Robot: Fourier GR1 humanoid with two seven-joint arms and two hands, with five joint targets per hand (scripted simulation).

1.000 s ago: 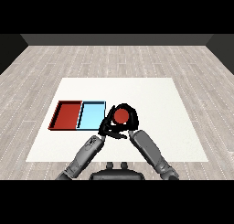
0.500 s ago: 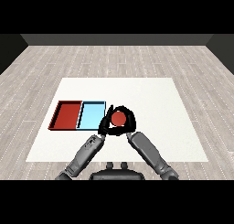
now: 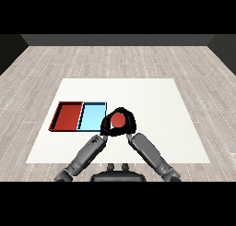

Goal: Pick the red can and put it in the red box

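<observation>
The red can shows its round red top just right of the light blue tray's near right corner. My right hand is shut on it, black fingers curled round its sides. The red tray lies at the left of the table with nothing in it, a tray's width to the left of the can. My left hand sits right beside the can's left side, gripping it too; it partly merges with the right hand's fingers.
The light blue tray lies between the red tray and the can and holds nothing. The white table spreads wide to the right and behind. Both grey forearms come in from the bottom.
My right hand with the red can has shifted slightly left and nearer to me. The left hand has closed round it.
</observation>
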